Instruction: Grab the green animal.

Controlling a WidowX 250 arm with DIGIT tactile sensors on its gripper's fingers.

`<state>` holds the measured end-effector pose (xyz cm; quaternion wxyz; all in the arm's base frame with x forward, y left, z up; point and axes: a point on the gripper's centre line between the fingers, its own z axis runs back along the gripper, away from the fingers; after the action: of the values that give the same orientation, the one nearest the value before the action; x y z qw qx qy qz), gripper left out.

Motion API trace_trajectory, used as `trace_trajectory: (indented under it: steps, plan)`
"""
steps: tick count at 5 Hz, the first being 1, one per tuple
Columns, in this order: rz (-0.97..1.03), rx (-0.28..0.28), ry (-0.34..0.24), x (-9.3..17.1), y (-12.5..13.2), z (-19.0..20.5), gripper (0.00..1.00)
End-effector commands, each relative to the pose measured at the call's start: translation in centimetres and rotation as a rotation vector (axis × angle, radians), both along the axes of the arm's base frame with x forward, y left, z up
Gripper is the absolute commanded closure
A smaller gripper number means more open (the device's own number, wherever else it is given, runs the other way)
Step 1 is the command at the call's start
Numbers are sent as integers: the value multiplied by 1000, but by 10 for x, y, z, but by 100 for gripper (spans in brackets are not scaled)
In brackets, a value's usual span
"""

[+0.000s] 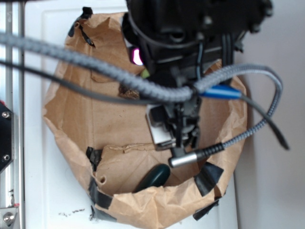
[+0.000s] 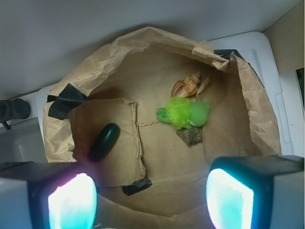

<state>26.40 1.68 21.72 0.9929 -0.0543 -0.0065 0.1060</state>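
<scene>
Green animal [image 2: 185,113] on paper tub [image 2: 248,95] floor, seashell [image 2: 188,86] touching behind, dark oval [image 2: 104,141] well apart, gripper [image 2: 151,200] wide open, empty.

- The arm [image 1: 190,28] is a black, blocky housing that fills the top of the exterior view, its edges blurred.
- A small light [image 1: 137,56] glows pink-white on its left side.
- One thick grey braided cable crosses the view — from the upper left, looping out to the right [image 1: 267,100].
- A blue connector sleeve [image 1: 219,91] sits beside the cable.
- A silver cylindrical plug [image 1: 183,160] ends the cable.
- The gripper [image 2: 150,195] has dark fingers [image 2: 257,176] — their inner pads [image 2: 228,198] glow cyan, with a pink tinge on the left pad [image 2: 71,202].
</scene>
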Motion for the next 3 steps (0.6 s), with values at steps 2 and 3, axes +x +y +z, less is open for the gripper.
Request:
trace_trajectory:
  steps: [2, 3]
  plan:
    - [60, 68, -75, 10, 32, -56, 0]
    - [72, 92, -56, 12, 44, -88, 0]
